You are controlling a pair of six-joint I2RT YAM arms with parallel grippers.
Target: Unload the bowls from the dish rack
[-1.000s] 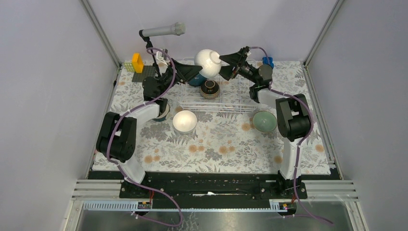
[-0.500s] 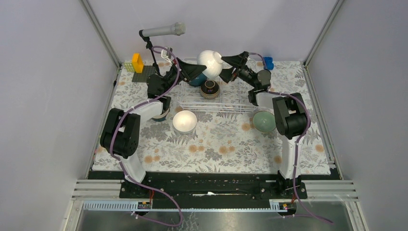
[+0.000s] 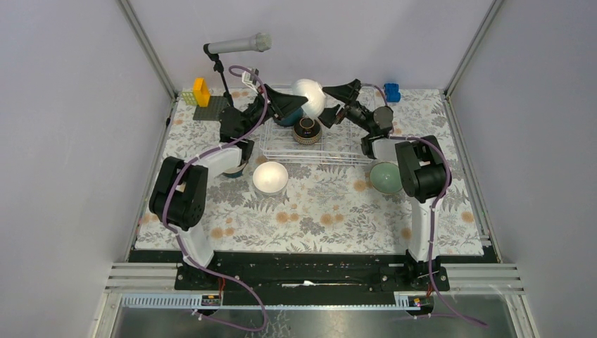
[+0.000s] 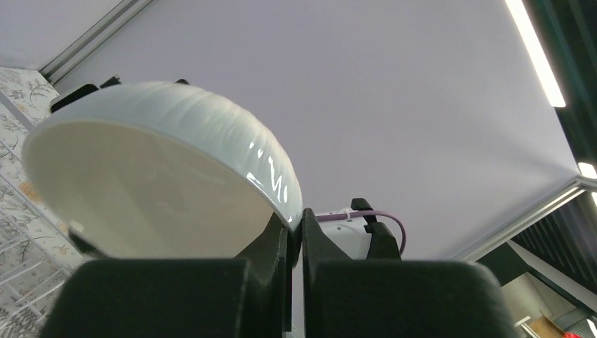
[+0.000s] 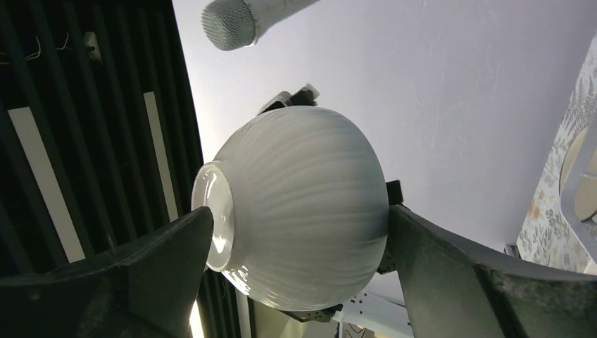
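A white bowl (image 3: 308, 95) (image 4: 162, 176) (image 5: 303, 211) hangs in the air above the back of the dish rack (image 3: 331, 151). My left gripper (image 3: 300, 105) (image 4: 296, 232) is shut on its rim. My right gripper (image 3: 329, 94) (image 5: 301, 211) is open, one finger by the bowl's foot and the other by its rim; whether they touch is unclear. In the rack sit a dark brown bowl (image 3: 307, 130) and a teal bowl (image 3: 286, 118). On the table stand a second white bowl (image 3: 269, 177), the mint bowl (image 3: 386, 176) and another teal bowl (image 3: 238, 167), half under the left arm.
A microphone (image 3: 239, 46) (image 5: 229, 21) on a stand reaches over the back left. A yellow block on a grey baseplate (image 3: 209, 109) sits at the back left corner and a blue block (image 3: 392, 91) at the back right. Walls close in both sides.
The held white bowl has drifted slightly right with the left gripper. The right gripper has shifted slightly left and now sits a little lower.
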